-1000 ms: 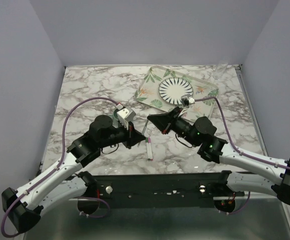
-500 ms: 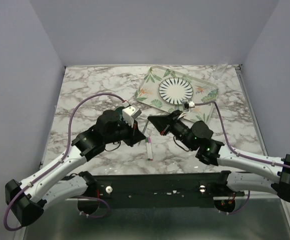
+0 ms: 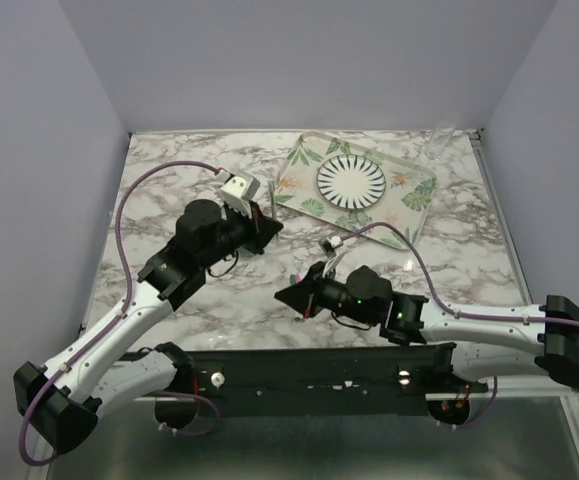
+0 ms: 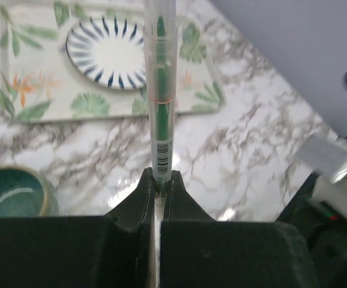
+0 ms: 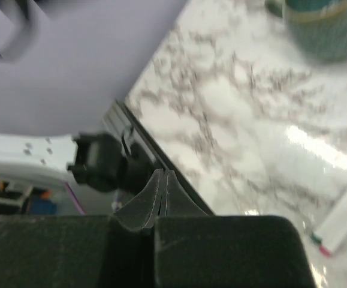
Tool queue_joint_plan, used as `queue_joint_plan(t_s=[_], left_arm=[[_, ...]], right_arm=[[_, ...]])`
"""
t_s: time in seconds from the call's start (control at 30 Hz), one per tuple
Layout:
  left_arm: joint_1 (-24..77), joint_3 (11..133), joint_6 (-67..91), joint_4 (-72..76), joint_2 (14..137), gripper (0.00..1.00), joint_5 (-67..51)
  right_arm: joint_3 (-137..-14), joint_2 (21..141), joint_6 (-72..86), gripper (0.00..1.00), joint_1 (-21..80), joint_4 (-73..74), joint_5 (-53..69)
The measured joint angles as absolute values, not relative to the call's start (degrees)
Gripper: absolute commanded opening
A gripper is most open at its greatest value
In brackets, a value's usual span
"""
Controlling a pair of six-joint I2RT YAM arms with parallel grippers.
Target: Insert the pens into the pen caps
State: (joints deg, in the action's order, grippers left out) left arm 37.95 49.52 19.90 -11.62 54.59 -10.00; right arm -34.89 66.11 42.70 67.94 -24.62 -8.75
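We pinch the green-cored pen [image 4: 161,90] by its end in the left pincer [image 4: 159,180] above the middle of the worktop [image 4: 233,150], and should hold it upright while the right pincer [image 5: 163,177], pressed together and empty, spreads before taking the other pen [image 5: 341,223] lying by the near edge.

A table [image 3: 169,190] with a glossy marble top, white with grey-brown veins, fills the middle of the scene. Plain pale lilac-grey walls close it on three sides: the back wall [image 3: 299,60], the left wall [image 3: 29,200] and the right wall [image 3: 559,150]. Along the table's near edge runs a black rail [image 3: 309,368], and below it lies a dull grey metal sheet [image 3: 319,445]. Soft light makes bright patches [image 5: 317,147] on the marble.
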Motion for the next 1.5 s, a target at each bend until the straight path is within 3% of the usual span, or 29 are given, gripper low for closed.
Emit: queue_joint_plan(t_s=[0.13,0.3,0.4,0.5,0.53,0.67,0.73,1.13,1.5], left_arm=[[37.1,49.6,21.3,-3.3,50.8,0.00,-8.5],[37.2,44.8,22.8,-1.3,45.8,0.00,-8.6],[37.2,43.1,23.3,-2.8,44.4,0.00,-8.6],[37.2,42.9,24.2,-4.8,43.4,0.00,-8.9],[37.2,42.9,24.9,-6.0,43.0,0.00,-9.0],[37.2,42.9,29.1,-12.0,42.3,0.00,-9.0],[37.2,42.6,31.3,-15.5,42.3,0.00,-9.0],[38.5,27.5,50.0,-24.8,39.0,0.00,-9.6],[46.3,24.7,55.7,-21.5,52.3,0.00,-5.5]], right_arm=[[-37.5,65.6,41.6,0.03,69.4,-12.6,-9.7],[-51.0,63.3,36.3,0.07,69.2,-5.1,-16.4],[-56.5,61.3,33.5,0.22,69.2,-4.8,-19.3],[-58.4,59.6,32.1,0.46,69.2,-2.4,-21.5],[-58.6,59.5,32.1,0.62,69.2,-0.8,-22.2],[-57.9,59.3,32.8,0.87,69.2,5.5,-23.8],[-56.4,58.4,33.7,0.94,69.2,8.1,-24.2],[-52.1,52.2,40.9,0.97,69.2,18.7,-25.0],[-49.5,48.8,43.0,0.97,69.2,20.5,-24.7]])
